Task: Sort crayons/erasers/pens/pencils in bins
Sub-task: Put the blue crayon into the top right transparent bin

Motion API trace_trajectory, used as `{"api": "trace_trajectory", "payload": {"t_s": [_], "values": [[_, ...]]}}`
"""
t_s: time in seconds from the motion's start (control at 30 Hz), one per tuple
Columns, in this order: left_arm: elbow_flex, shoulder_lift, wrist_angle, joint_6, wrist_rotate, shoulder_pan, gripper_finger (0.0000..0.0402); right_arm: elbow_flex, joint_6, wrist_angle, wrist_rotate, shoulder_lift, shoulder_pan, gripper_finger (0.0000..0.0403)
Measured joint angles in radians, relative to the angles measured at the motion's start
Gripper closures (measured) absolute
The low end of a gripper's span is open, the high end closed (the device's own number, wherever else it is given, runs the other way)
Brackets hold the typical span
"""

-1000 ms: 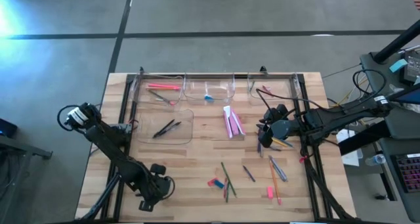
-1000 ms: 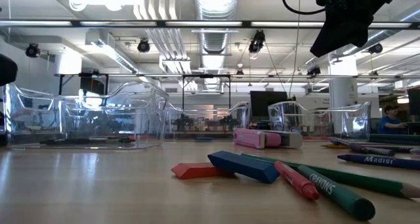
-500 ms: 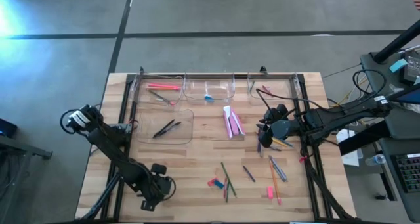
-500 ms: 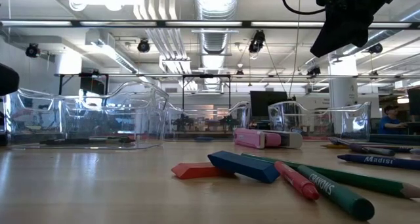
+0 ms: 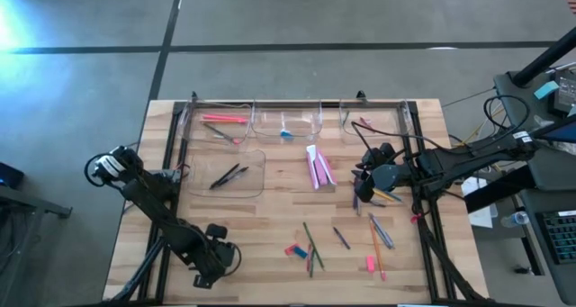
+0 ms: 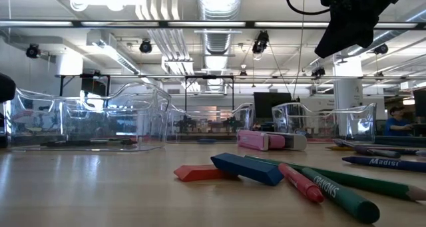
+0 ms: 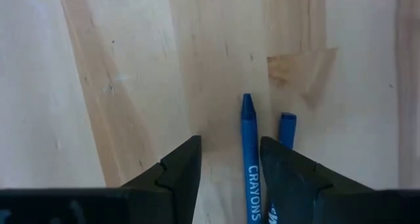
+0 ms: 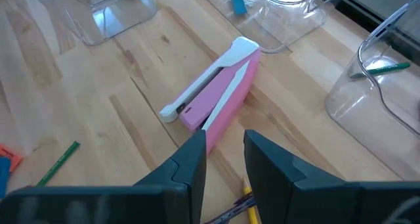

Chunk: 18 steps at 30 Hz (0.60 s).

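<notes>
My left gripper [image 5: 216, 257] hangs low over the table's near left part, pointing steeply down. Its fingers are open [image 7: 230, 145] on either side of a blue crayon [image 7: 249, 152] that lies flat on the wood, nearer one finger and apart from the other. A second blue crayon [image 7: 287, 129] lies just outside that finger. My right gripper [image 5: 360, 188] hovers open [image 8: 225, 142] over the table's right half, near a pink and white stapler. Four clear bins [image 5: 288, 122] stand along the far edge and left of centre.
Loose crayons, pencils and small erasers [image 5: 310, 248] are scattered at the near centre and right; a red eraser [image 6: 203, 172] and a blue one [image 6: 246, 168] lie together. The squarer bin [image 5: 236, 174] holds dark pens. A black frame rail [image 5: 171, 163] runs along each side.
My left gripper has sunk a little toward the table at the near left.
</notes>
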Motion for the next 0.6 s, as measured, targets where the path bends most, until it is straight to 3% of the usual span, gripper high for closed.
{"api": "trace_trajectory", "payload": {"t_s": [0.3, 0.43, 0.6], "values": [[0.003, 0.012, -0.065, -0.006, -0.009, 0.000, 0.0259, 0.000, -0.002, -0.003, 0.000, 0.000, 0.000, 0.0307], [0.002, 0.010, -0.189, -0.082, -0.017, 0.000, 0.0259, 0.000, -0.002, -0.003, 0.000, 0.000, 0.000, 0.0307], [0.000, 0.004, -0.207, -0.108, -0.016, 0.000, 0.0259, 0.000, -0.008, -0.003, 0.002, 0.000, 0.000, 0.0307]]}}
